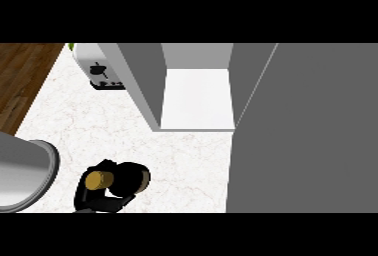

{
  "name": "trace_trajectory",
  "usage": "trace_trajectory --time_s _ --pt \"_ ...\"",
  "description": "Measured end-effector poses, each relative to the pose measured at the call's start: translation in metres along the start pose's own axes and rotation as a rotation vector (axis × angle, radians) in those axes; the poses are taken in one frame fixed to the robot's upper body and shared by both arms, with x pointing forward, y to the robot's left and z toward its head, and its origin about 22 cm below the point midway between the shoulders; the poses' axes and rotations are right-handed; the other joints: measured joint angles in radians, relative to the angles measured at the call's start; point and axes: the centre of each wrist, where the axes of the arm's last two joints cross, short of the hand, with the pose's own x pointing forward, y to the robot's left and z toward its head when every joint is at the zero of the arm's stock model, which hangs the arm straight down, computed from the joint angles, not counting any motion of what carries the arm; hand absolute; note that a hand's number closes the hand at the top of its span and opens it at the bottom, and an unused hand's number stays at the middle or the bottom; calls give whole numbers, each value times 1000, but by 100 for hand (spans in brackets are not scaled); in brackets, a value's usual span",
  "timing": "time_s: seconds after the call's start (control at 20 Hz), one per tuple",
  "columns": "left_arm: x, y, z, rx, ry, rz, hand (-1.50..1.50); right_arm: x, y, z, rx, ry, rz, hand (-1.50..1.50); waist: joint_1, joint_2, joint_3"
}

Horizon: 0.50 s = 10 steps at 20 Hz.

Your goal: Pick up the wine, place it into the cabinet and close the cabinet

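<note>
- The black fingers [103, 202] of 1 hand [100, 197], low in the head view and left of centre, are curling round the wine [127, 179] and gripping it; which hand this is cannot be told, since no forearm is showing.
- The wine is standing upright, so its long axis is pointing up toward the camera: the gold cap [97, 180] is facing the viewer, with the dark round body showing just beside it.
- The wine is sitting over the pale marbled counter [96, 130], near its lower edge, well apart from the cabinet [196, 95].
- The cabinet is standing open, its white shelf [198, 100] showing between grey side walls.
- The big grey door [310, 135] is filling the right side.
- A toaster [100, 72] is sitting at the counter's far left, beside the cabinet.
- A grey rounded appliance [26, 172] is standing at the left edge.
</note>
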Motion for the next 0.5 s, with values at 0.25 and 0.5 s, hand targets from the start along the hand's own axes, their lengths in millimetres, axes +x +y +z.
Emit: trace_trajectory --time_s 0.25,0.5 --pt "6 4 22 -19 7 35 150 -2 1 -3 0 -2 -2 -150 2 5 -3" --pt "23 -13 28 -50 -21 86 150 0 1 -3 -1 1 -11 -150 4 7 -5"
